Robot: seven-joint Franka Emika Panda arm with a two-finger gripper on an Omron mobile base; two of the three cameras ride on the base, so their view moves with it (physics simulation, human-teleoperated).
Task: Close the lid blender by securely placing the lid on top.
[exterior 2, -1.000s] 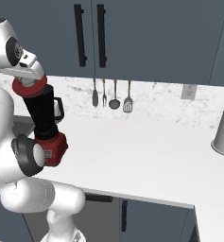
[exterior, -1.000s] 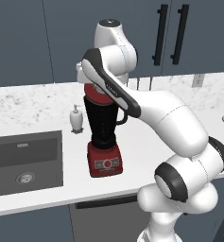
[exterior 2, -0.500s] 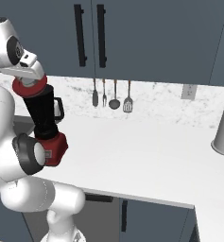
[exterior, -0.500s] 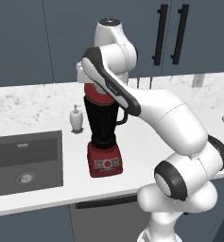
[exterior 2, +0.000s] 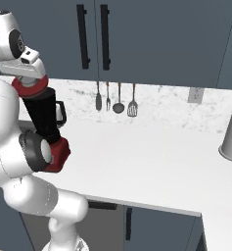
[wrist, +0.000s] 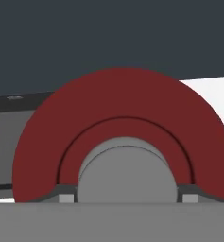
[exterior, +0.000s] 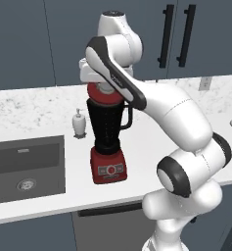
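Holding lid over jar — pincer closed on the grey knob.
Red lid hangs level directly beneath the pincer, at the top of the upright blender; whether seated, cannot tell. Soap dispenser just left.

blender: on the counter, right of the sink
lid: atop the blender
soap dispenser: left of the blender

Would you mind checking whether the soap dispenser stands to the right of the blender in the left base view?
No, the soap dispenser stands left of the blender, beside the sink.
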